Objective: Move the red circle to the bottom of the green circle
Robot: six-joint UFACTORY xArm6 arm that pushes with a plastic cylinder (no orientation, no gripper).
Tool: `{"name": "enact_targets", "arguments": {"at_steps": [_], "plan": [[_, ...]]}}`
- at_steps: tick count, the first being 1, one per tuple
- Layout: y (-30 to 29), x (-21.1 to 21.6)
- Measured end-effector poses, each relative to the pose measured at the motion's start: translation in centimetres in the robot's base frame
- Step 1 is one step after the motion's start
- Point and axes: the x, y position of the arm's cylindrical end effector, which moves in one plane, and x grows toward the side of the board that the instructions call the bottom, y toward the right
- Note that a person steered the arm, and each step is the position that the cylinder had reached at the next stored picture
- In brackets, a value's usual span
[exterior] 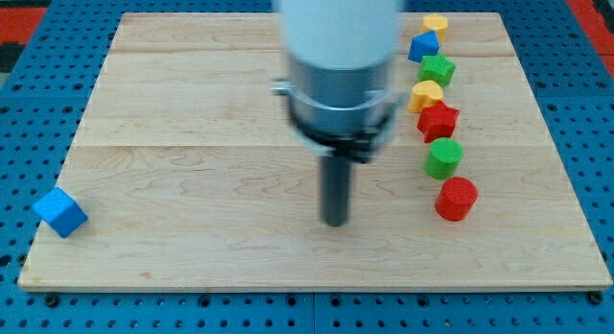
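The red circle (456, 198) lies at the view's right, directly below the green circle (444, 157) and touching it or nearly so. Both close a column of blocks running up the right side. My tip (335, 220) rests on the wooden board (192, 180), well to the left of the red circle and slightly lower in the view, touching no block.
Above the green circle the column holds a red star (438, 120), a yellow block (426, 93), a green star (437, 69), a blue block (423, 47) and a yellow block (435, 25). A blue cube (59, 213) sits at the board's left edge.
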Motion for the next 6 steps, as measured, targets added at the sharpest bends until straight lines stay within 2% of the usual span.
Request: {"name": "enact_targets", "arguments": {"at_steps": [1,3,4,5,6], "plan": [[3.2,0.1],[14.1,-2.0],[10.3,-0.5],[13.2,0.1],[20.8,0.1]]}}
